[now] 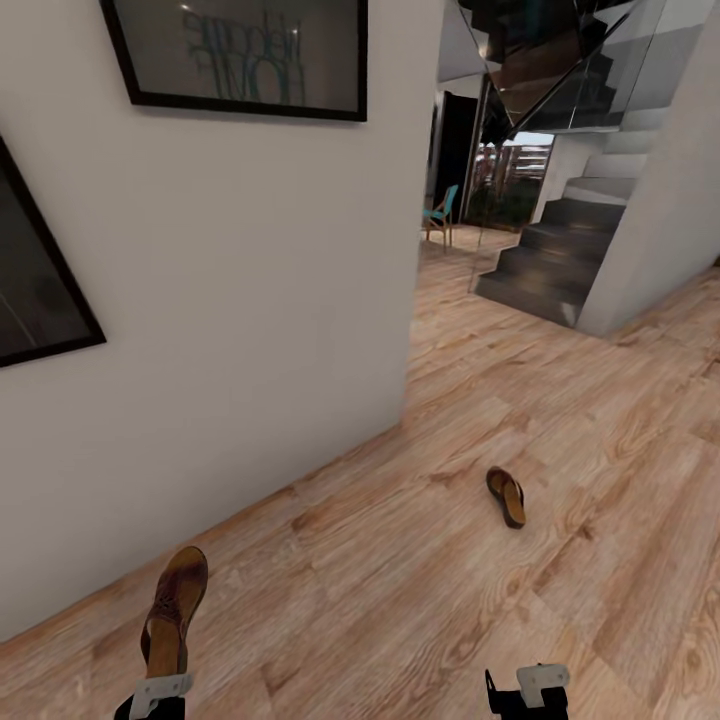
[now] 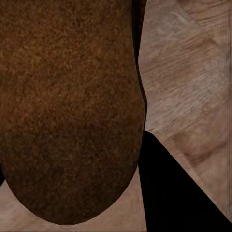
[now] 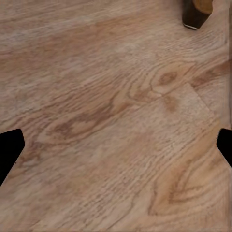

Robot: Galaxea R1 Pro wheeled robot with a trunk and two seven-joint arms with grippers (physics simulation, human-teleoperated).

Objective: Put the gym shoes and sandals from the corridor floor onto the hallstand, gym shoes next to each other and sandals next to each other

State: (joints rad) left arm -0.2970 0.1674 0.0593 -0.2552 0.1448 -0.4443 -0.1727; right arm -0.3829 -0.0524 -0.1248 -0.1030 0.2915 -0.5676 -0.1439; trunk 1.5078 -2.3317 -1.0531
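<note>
Head view: a framed picture (image 1: pixel 235 50) at upper left bears mirrored, unreadable lettering on the white wall (image 1: pixel 220 300). The left tool (image 1: pixel 160 690), lower left, grips one brown sandal (image 1: pixel 176 605). The other sandal (image 1: pixel 507 496) lies on open wood floor (image 1: pixel 400 580) at centre right. Stairs (image 1: pixel 560 250) rise at upper right.

Left wrist view: the held sandal's sole (image 2: pixel 67 111) fills the left.

Right wrist view: the right tool (image 3: pixel 116 150) is released over bare floor.
</note>
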